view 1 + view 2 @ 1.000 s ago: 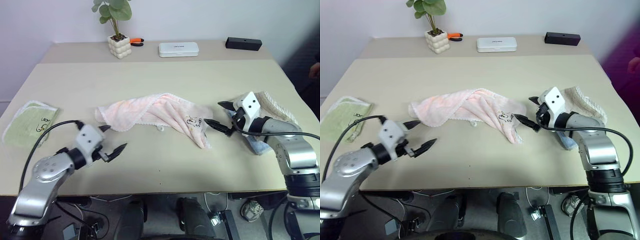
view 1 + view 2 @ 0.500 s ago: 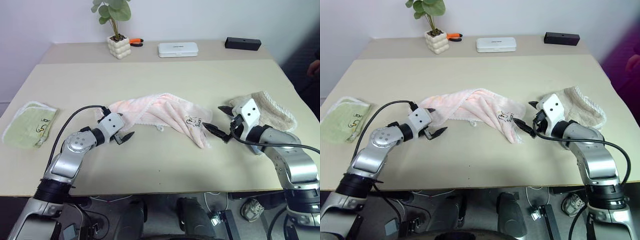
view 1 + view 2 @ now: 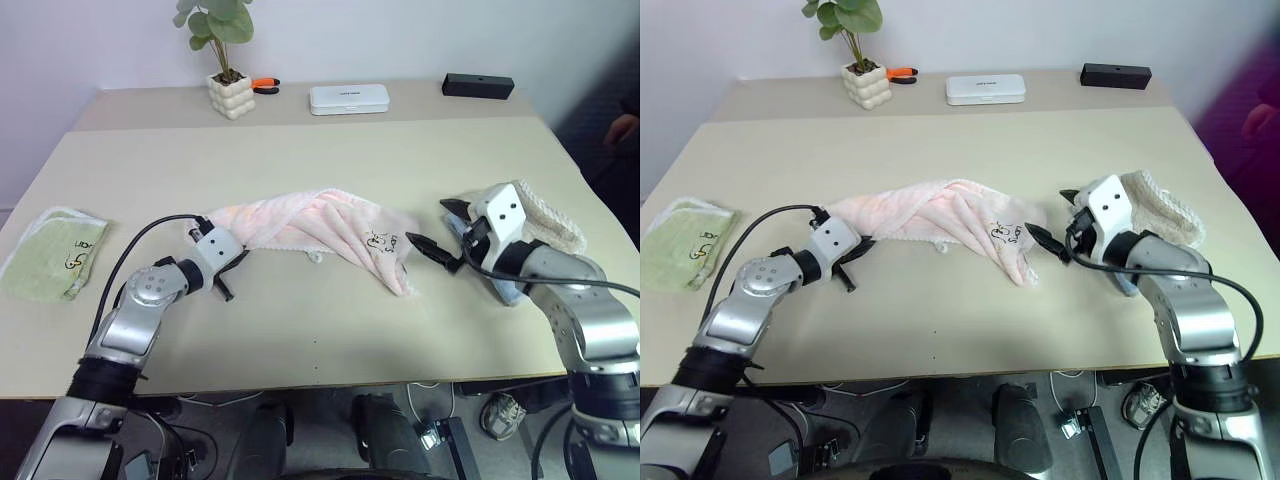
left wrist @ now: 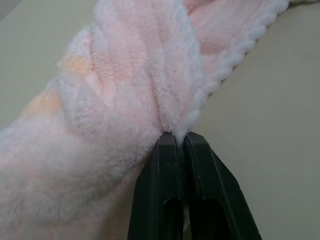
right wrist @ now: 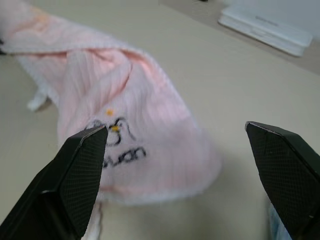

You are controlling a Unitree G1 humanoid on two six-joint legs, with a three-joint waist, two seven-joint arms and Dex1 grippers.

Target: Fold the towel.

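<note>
**Left hand pinches the towel's edge; right hand waits wide open**

The pale pink towel (image 3: 320,232) lies crumpled in a long, twisted heap near the middle of the table (image 3: 330,150), its dark printed logo facing up toward its right end. The left hand (image 4: 175,142) has its two black fingers pressed together on a fold of the towel's white scalloped edge at the left end of the heap, low against the tabletop. The right hand (image 3: 440,235) hovers just beside the towel's right end with its fingers spread wide and nothing between them; whether the lower fingertip touches the cloth is hard to say. A beige towel (image 3: 545,215) sits bunched behind the right hand, and a light green towel (image 3: 55,252) lies folded at the table's left edge. Along the far side stand a potted plant (image 3: 222,60), a white case (image 3: 348,97) and a black box (image 3: 478,86)
</note>
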